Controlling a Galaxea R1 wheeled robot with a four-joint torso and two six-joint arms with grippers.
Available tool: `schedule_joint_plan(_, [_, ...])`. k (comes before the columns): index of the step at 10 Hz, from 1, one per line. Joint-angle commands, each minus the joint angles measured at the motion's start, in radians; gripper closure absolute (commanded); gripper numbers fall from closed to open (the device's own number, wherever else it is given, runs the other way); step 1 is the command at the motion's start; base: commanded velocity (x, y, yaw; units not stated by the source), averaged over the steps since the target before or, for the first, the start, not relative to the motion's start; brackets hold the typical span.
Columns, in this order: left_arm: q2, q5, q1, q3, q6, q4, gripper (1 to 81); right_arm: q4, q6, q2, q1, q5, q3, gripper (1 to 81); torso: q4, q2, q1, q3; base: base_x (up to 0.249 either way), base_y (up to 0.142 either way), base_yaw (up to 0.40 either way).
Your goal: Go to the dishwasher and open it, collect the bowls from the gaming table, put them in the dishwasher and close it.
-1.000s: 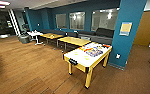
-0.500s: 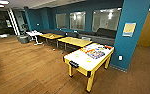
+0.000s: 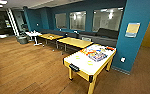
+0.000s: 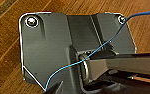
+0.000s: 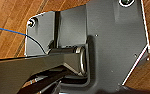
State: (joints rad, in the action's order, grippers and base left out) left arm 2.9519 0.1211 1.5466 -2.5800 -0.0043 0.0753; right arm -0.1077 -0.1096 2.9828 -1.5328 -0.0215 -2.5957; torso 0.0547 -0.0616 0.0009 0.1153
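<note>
Approach to the gaming desk (image 3: 87, 65): we steer squarely to its near end, where two pale bowls (image 3: 77, 57) lie on the white top; tool opening cannot be told.

A wood-plank floor (image 3: 23, 65) is seen spreading across the room. The far wall (image 3: 46, 17) and a near pillar (image 3: 133, 37) on the right are painted teal. Interior windows (image 3: 77, 20) are set in that wall, with ceiling lights reflected in them. Yellow wood-topped tables (image 3: 74, 42) are lined before a dark bench (image 3: 108, 33).
</note>
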Motion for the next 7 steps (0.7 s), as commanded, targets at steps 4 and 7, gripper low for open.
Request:
schedule_joint_plan(4, [-0.013,-0.050,-0.038,0.003,-0.002,0.009,1.0,0.005,-0.004,0.003,0.047,0.060,0.008,1.0,0.000,0.000,0.000,0.000,0.217,0.080,0.000])
schedule_joint_plan(7, [-0.011,-0.051,-0.036,0.004,-0.002,0.008,1.0,0.005,-0.004,0.003,0.047,0.060,0.008,1.0,0.000,0.000,0.000,0.000,0.217,0.081,0.000])
